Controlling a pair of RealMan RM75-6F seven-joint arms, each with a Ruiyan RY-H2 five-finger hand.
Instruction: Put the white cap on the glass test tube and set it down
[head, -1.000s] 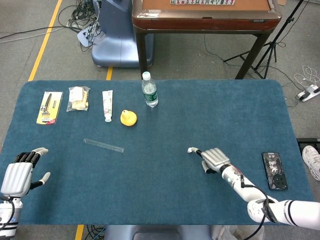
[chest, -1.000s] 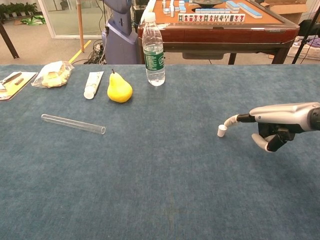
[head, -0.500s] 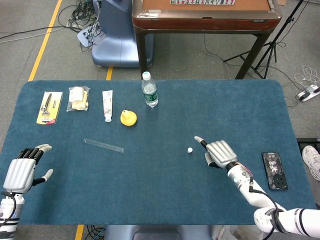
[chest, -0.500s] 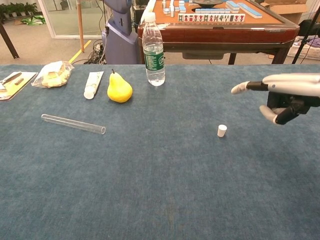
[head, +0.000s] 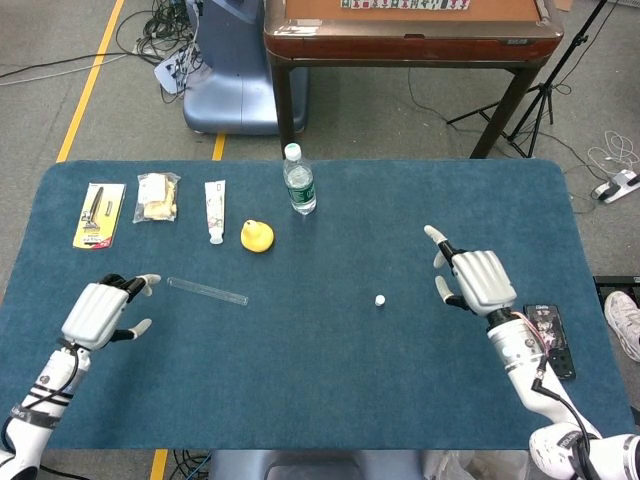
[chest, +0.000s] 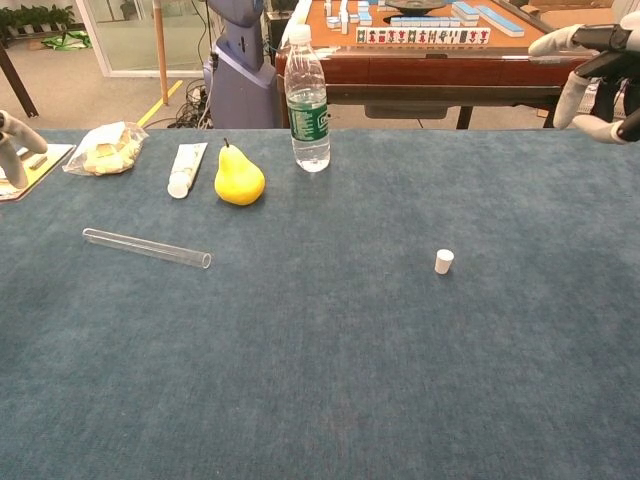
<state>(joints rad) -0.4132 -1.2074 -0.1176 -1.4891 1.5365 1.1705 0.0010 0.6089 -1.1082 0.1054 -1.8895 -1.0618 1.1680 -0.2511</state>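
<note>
Both hands empty, fingers spread: left hand (head: 100, 310); right hand (head: 478, 280); white cap (chest: 444, 262) upright

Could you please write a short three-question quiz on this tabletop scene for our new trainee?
1. True or false: the white cap is already on the glass test tube.
2. What stands nearest the yellow pear? A) phone B) water bottle C) white cap
3. Fill in: the left hand and the right hand each hold ____.

Key: 1. False, the cap stands apart on the cloth. 2. B. 3. Nothing.
</note>
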